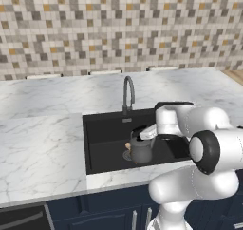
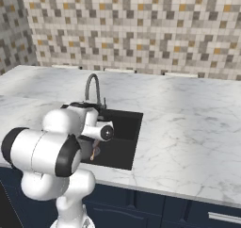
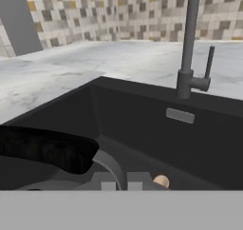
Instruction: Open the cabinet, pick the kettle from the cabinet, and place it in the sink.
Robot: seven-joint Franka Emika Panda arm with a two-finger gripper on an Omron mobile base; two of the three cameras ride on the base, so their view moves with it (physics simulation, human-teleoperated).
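The grey metal kettle (image 1: pixel 141 151) sits low inside the black sink (image 1: pixel 105 129), right of its middle, with its spout toward the left. My gripper (image 1: pixel 144 134) reaches down from the right and is shut on the kettle at its black arched handle (image 3: pixel 47 150). In the hand view my gripper (image 3: pixel 122 182) points along the basin toward the back wall of the sink (image 3: pixel 156 129), with the kettle's grey rim (image 3: pixel 113 166) just ahead of it. Whether the kettle rests on the basin floor I cannot tell. The cabinet is in view.
A tall grey gooseneck faucet (image 1: pixel 128 94) stands behind the basin, close above the hand. White marble countertop (image 1: pixel 42 148) spreads on both sides, with a mosaic tile wall (image 1: pixel 118 29) behind. Navy drawers (image 1: pixel 95 209) run under the counter. My own arm (image 2: pixel 52 151) blocks part of the sink.
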